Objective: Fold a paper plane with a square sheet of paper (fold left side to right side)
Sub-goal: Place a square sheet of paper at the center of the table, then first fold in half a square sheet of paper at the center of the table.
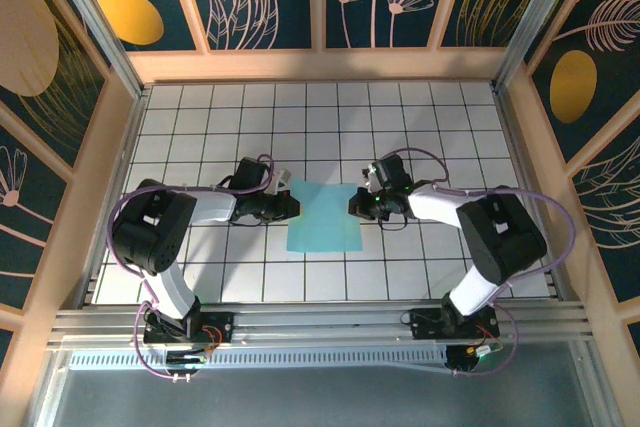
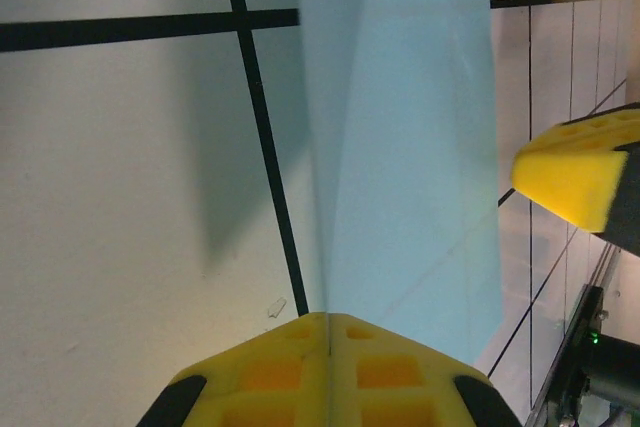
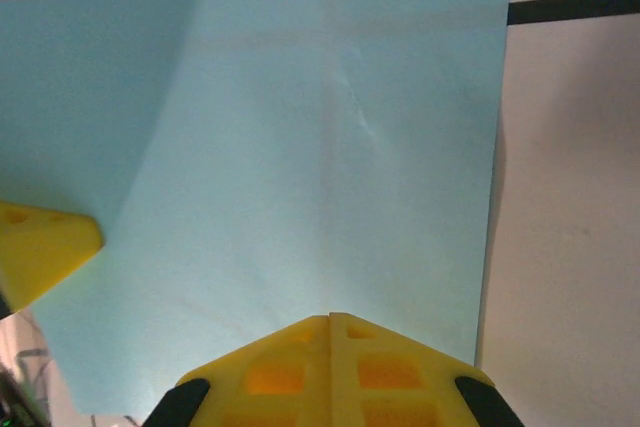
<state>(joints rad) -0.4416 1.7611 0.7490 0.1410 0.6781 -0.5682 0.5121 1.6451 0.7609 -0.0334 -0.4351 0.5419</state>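
**3 Cameras, 1 Shared Patch**

Top camera looks down from behind both arms. Wrist cameras sit close behind the left pincer (image 2: 328, 321) and right pincer (image 3: 330, 319), facing the square sheet of paper (image 1: 323, 222) ahead, shared by all 3.

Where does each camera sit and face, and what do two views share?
Top external: above and behind the robot, facing down at the table; both arms show.
Left wrist: on that wrist, facing past the left gripper onto the sheet.
Right wrist: on that wrist, facing past the right gripper across the sheet.
Shared: both wrist views show the sheet.
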